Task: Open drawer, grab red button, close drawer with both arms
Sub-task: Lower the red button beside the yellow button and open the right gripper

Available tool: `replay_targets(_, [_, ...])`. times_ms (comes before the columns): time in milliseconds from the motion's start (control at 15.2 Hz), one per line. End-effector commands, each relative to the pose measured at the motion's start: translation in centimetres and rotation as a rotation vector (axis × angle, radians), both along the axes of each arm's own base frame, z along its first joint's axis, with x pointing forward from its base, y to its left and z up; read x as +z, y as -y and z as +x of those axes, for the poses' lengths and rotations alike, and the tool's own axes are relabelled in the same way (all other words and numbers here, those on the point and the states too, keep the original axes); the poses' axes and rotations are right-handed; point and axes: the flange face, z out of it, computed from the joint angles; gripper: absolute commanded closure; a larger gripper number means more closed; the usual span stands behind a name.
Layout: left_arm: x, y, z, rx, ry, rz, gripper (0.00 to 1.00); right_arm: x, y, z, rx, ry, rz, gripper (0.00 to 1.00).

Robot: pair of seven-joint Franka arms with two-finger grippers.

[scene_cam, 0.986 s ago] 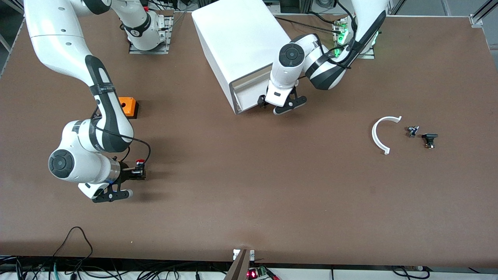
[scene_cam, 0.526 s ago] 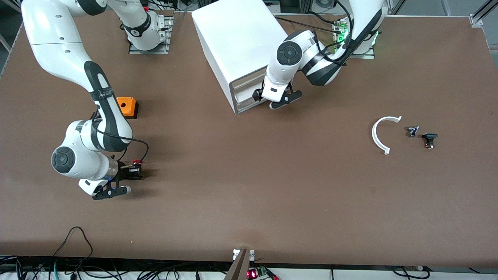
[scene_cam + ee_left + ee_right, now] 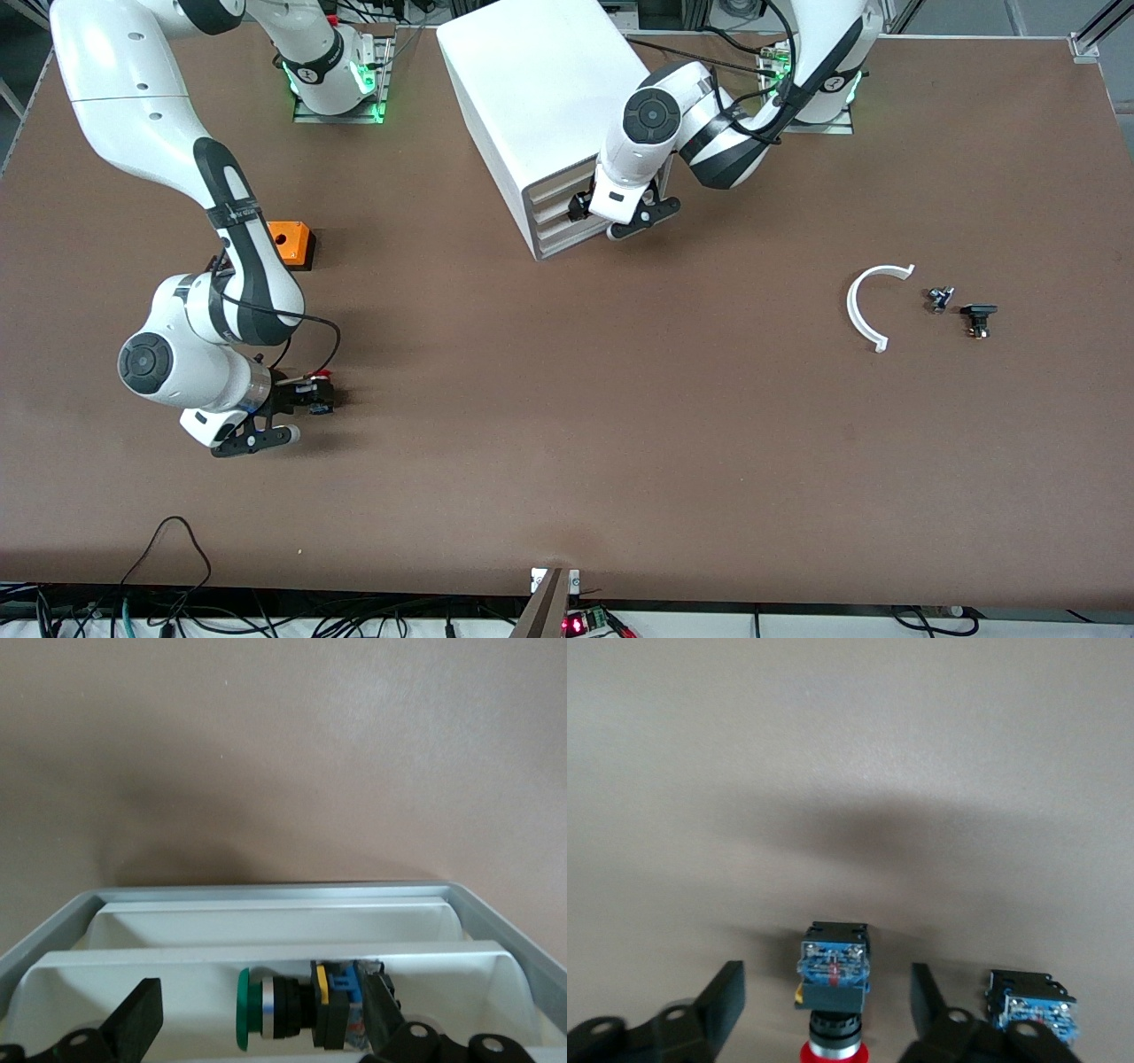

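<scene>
Button (image 3: 833, 992): red cap, black body, lying on the desk (image 3: 567, 425) near the right arm's end, between the spread fingers of the right tool (image 3: 828, 1001), just released.
Right tool: open, low over the desk.
Drawer (image 3: 556, 206): open.
Left tool (image 3: 595, 208): open, at the cabinet front.
Green button (image 3: 292, 1008): lies in a tray under the left tool.

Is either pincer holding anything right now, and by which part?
Nothing is held. The right pincer stands open around the red button on the table, fingers clear of its black body. The left pincer is open at the drawer.
</scene>
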Motion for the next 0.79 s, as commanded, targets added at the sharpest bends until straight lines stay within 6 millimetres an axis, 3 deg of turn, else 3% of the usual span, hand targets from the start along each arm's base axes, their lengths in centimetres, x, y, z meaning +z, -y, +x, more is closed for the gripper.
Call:
replay_targets(0, [0.4,0.2,-0.4,0.001,-0.036,0.003,0.01,3.8,0.2,0.3,-0.053,-0.004,-0.003,0.0])
replay_targets(263, [3.8,-0.4,2.6,-0.046,-0.023,0.027,0.01,9.7,1.4,-0.4,-0.116,0.032,-0.07,0.0])
replay_targets(592, [12.1,-4.9,9.5,-0.294,0.027,0.145,0.01,14.2,1.9,-3.9,-0.248,0.025,-0.082,0.0])
replay_targets(723, [14.9,-7.4,12.2,-0.383,0.048,0.148,0.01,17.3,1.9,-5.0,-0.262,0.035,-0.082,0.0])
